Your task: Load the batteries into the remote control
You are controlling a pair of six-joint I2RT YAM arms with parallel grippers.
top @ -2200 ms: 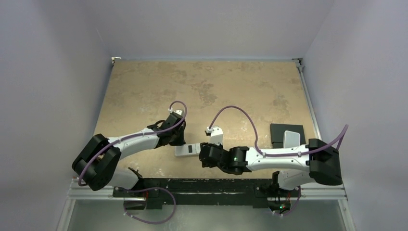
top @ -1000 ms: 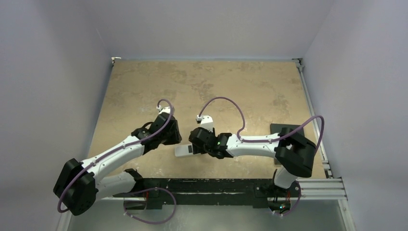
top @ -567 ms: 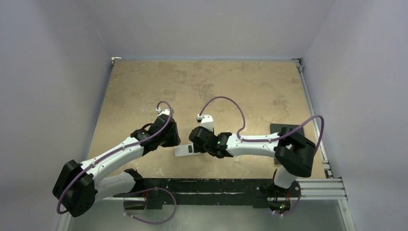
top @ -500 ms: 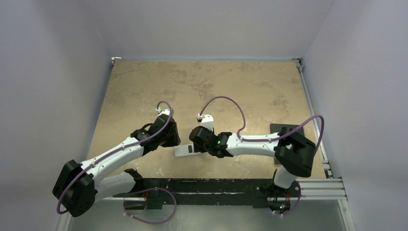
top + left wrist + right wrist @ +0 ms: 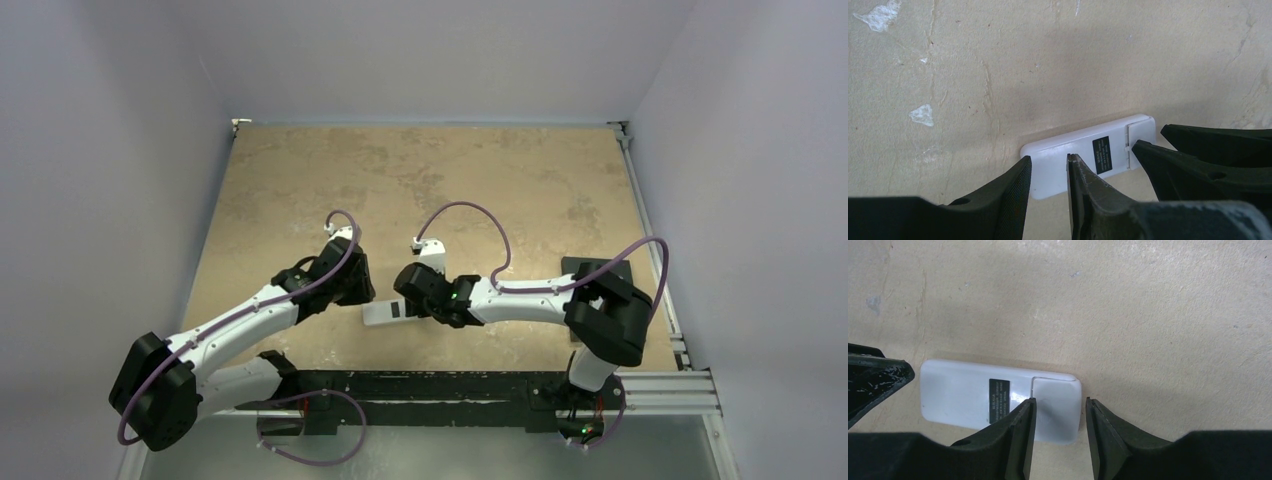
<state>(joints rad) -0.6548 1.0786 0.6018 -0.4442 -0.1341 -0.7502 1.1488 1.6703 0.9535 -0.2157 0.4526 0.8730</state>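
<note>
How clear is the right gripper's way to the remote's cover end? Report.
Likely clear: the right gripper hangs open over the cover end of the remote control, unobstructed; the left gripper sits at the other end.

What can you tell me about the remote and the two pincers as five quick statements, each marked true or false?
1. The remote lies with its plain white back facing up. True.
2. The battery cover has been taken off. False: it is still on the remote.
3. The right pincer is over the cover end of the remote, jaws parted. True.
4. A red battery lies beside the remote. False: no battery shows in any view.
5. The left pincer is far from the remote. False: it is at the remote's other end, opposite the cover.
</note>
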